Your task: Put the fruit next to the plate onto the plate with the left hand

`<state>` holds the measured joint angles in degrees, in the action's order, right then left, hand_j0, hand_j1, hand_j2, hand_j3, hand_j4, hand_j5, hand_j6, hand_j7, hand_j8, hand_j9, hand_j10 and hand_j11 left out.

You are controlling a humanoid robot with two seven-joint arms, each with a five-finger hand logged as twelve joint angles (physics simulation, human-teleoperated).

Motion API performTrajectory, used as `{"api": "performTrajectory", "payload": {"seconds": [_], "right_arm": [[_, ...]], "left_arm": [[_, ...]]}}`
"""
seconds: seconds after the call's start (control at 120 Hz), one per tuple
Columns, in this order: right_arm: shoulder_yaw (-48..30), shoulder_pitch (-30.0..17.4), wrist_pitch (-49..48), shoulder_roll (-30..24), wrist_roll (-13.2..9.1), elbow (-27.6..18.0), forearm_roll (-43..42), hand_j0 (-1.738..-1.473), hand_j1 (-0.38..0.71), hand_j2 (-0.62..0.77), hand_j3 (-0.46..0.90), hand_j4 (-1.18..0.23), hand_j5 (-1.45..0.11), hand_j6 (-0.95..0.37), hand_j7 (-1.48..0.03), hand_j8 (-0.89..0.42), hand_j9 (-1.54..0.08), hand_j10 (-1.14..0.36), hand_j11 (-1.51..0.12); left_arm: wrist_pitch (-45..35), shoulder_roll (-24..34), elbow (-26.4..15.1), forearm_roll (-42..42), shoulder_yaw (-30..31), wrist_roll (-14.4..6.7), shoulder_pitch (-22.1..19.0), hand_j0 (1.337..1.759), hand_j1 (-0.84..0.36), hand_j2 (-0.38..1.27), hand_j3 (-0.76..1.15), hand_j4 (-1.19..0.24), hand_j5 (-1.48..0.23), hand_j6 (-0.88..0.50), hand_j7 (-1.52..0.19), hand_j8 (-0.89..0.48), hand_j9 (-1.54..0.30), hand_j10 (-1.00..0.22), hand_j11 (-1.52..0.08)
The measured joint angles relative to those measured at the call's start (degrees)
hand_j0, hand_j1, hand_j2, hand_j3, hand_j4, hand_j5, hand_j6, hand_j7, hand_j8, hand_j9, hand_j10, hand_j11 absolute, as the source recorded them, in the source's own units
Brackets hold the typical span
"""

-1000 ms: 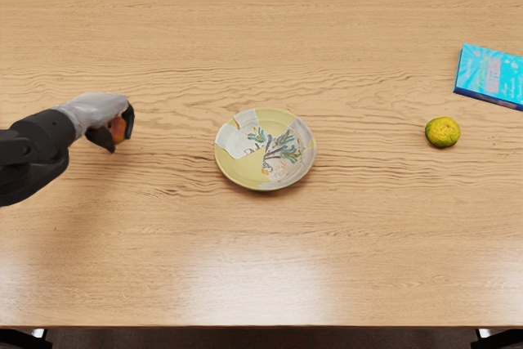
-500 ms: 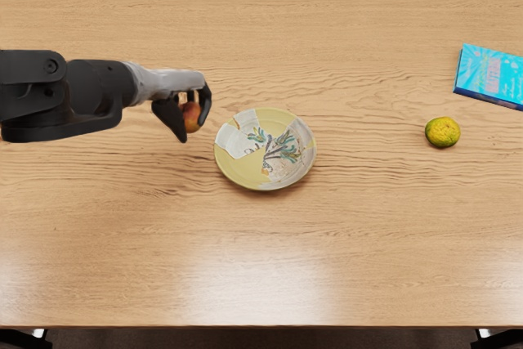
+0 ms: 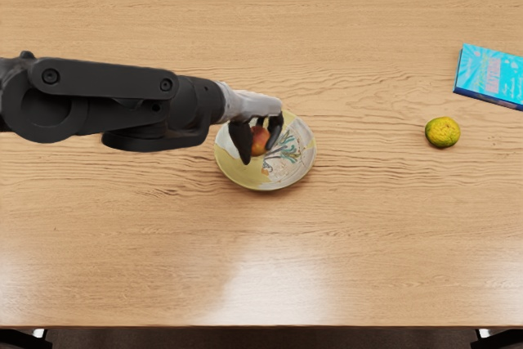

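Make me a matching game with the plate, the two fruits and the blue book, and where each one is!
1. plate
2. reddish fruit
3. yellow-green fruit
4. blue book

A. at the right edge of the table
B. held by the left hand
C. in the middle of the table
D. alone on the wood, near the book

Pairs: 1-C, 2-B, 3-D, 4-A
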<state>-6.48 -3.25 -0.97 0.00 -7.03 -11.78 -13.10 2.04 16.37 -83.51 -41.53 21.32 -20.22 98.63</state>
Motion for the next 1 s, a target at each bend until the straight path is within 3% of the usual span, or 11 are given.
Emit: {"api": "performTrajectory", "payload": {"seconds": [0.467, 0.708, 0.767, 1.0], "right_arm": [[0.0, 0.0, 0.0, 0.0, 0.0, 0.0, 0.0, -1.658, -0.31, -0.01, 0.00, -0.03, -0.04, -0.03, -0.04, -0.03, -0.04, -0.03, -0.04], [0.0, 0.0, 0.0, 0.0, 0.0, 0.0, 0.0, -1.658, -0.31, -0.01, 0.00, -0.03, -0.04, -0.03, -0.04, -0.03, -0.04, -0.03, -0.04], [0.0, 0.0, 0.0, 0.0, 0.0, 0.0, 0.0, -1.658, -0.31, -0.01, 0.00, -0.03, -0.04, -0.03, -0.04, -0.03, -0.04, -0.03, -0.04], [0.0, 0.0, 0.0, 0.0, 0.0, 0.0, 0.0, -1.658, -0.31, -0.01, 0.00, -0.03, -0.04, -0.03, -0.04, -0.03, -0.04, -0.03, -0.04]], "left_arm": [[-2.2, -5.4, 7.6, -1.1, 3.1, -0.3, -2.3, 1.638, -0.35, 0.29, 0.00, -0.82, -1.23, -0.30, -1.21, -0.34, -1.20, -0.82, -1.22], [-2.5, -6.8, 9.1, -1.0, 3.8, -0.3, -2.7, 1.649, -0.31, 0.29, 0.00, -0.93, -0.93, -0.43, -0.93, -0.46, -0.92, -0.66, -0.93], [-2.5, -7.1, 9.3, -0.9, 3.9, -0.3, -2.7, 1.652, -0.28, 0.24, 0.00, -0.90, -0.85, -0.42, -0.85, -0.45, -0.84, -0.61, -0.84], [-2.4, -8.9, 10.4, -0.5, 4.3, -0.3, -3.4, 1.656, -0.10, 0.12, 0.00, -0.49, -0.54, -0.34, -0.54, -0.35, -0.54, -0.40, -0.54]]}}
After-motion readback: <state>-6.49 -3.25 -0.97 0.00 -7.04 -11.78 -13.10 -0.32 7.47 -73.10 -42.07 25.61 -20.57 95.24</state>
